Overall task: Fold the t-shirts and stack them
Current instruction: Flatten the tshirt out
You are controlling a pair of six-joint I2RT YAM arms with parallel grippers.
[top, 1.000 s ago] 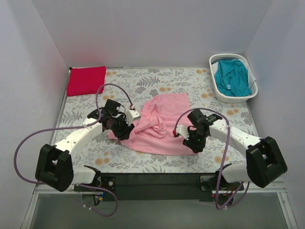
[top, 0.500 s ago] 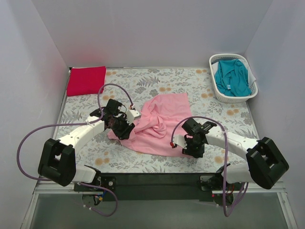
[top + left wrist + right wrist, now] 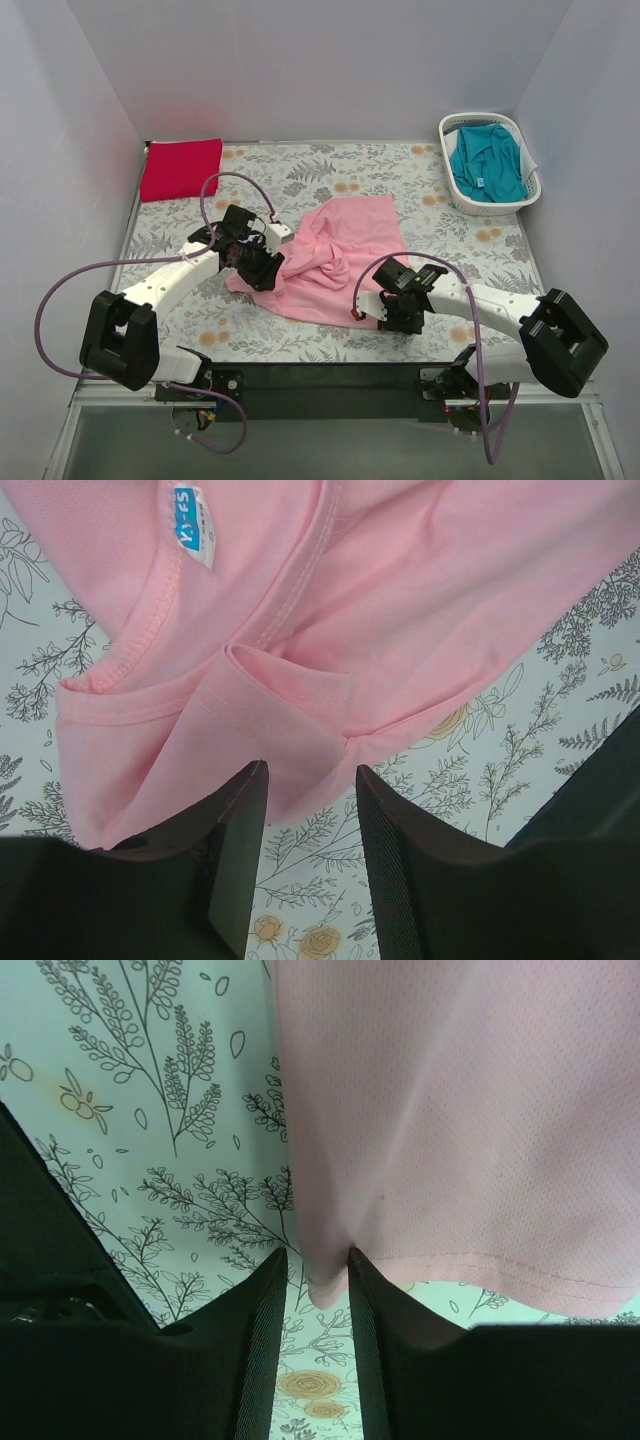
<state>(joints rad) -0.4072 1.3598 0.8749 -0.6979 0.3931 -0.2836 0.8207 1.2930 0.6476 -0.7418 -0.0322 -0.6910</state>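
A light pink t-shirt [image 3: 335,260] lies crumpled on the middle of the table. My left gripper [image 3: 258,270] is open at its left edge. In the left wrist view the sleeve fold of the pink shirt [image 3: 290,720] lies just ahead of the spread jaws of my left gripper [image 3: 311,770]. My right gripper [image 3: 385,312] is at the shirt's near right corner. In the right wrist view my right gripper [image 3: 317,1252] is closing on the hem corner of the pink shirt [image 3: 470,1110]. A folded red t-shirt [image 3: 180,168] lies at the back left. A teal t-shirt [image 3: 487,165] is in the basket.
A grey-and-orange floral cloth [image 3: 330,165] covers the table. A white slatted laundry basket [image 3: 480,208] stands at the back right corner. White walls close in the left, back and right sides.
My right gripper has stayed at the shirt's near right corner and is closing on the hem. My left gripper has stayed at the left edge.
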